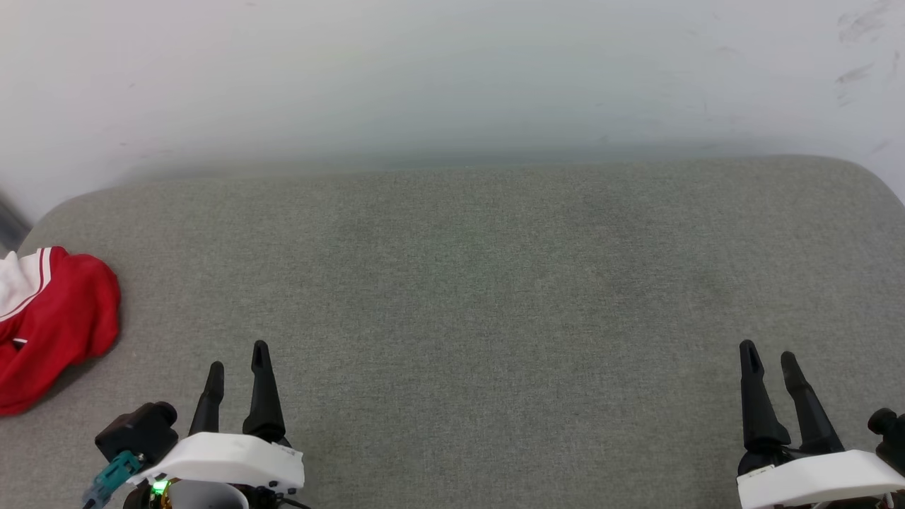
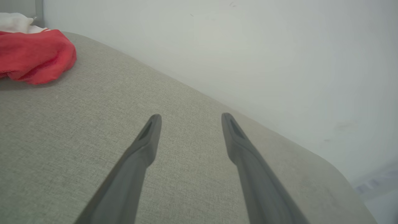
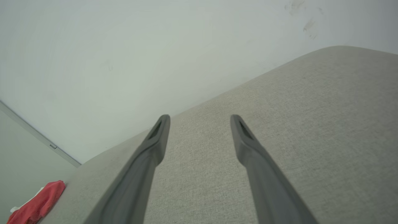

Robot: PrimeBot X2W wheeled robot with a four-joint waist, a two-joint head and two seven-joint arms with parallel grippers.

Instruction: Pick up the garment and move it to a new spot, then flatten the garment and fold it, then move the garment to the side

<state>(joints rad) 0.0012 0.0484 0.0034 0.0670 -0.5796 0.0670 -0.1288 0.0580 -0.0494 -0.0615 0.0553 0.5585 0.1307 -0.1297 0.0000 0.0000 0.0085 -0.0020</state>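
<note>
From my end, both arms sit low at the near edge of the grey cushion point(image 1: 459, 283). The left tool point(image 1: 238, 357) has its fingers spread apart with nothing between them, and the right tool point(image 1: 768, 352) is the same. Both wrist cams show bare fabric between the fingers. The garment point(image 1: 56, 318) is a crumpled red heap with a bit of white showing, way over at the cushion's left edge, well clear of the left tool. Pale wall point(image 1: 452, 71) behind.
</note>
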